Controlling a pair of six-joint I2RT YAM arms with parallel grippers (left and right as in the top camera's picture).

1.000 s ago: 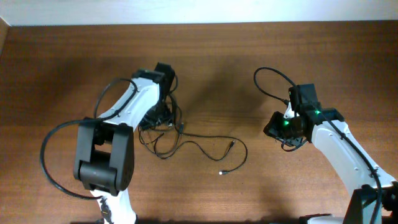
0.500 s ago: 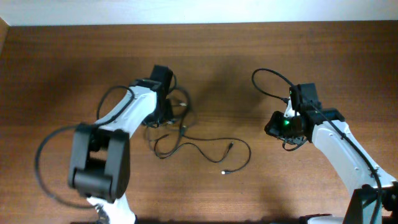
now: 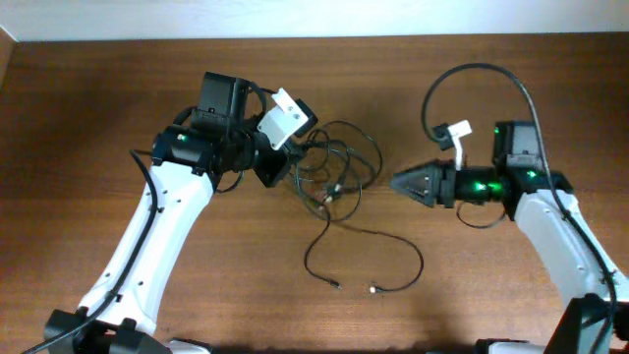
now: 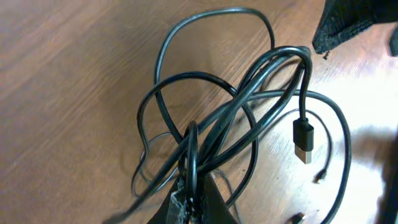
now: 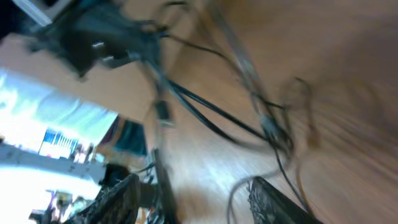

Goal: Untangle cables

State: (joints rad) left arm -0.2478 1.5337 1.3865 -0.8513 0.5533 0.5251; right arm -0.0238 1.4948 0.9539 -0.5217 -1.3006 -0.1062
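The left gripper [image 4: 194, 202] is squeezing down tight on the cables [image 4: 193, 155], its jaws closed with several black strands gathered between them and fanning upward out of the pinch. From the left wrist view, the loops are crossing over one another just beyond the jaws, and one strand is hanging down with a flat black USB plug [image 4: 303, 140] dangling clear of the wooden table [image 4: 68, 74]. Seen from above, the left gripper [image 3: 291, 162] is sitting at the left edge of the knotted bundle [image 3: 330, 190], which is lying around the middle of the table [image 3: 511, 88]. Two long strands are trailing out of the tangle toward the near side, curling round and ending in two small plug ends [image 3: 374, 290] lying near each other. The right gripper [image 3: 397, 183] is pointing left toward the bundle, near its right-hand loops. In the blurred right wrist view its jaws [image 5: 196, 194] are standing parted, and I cannot tell whether any strand is touching them.
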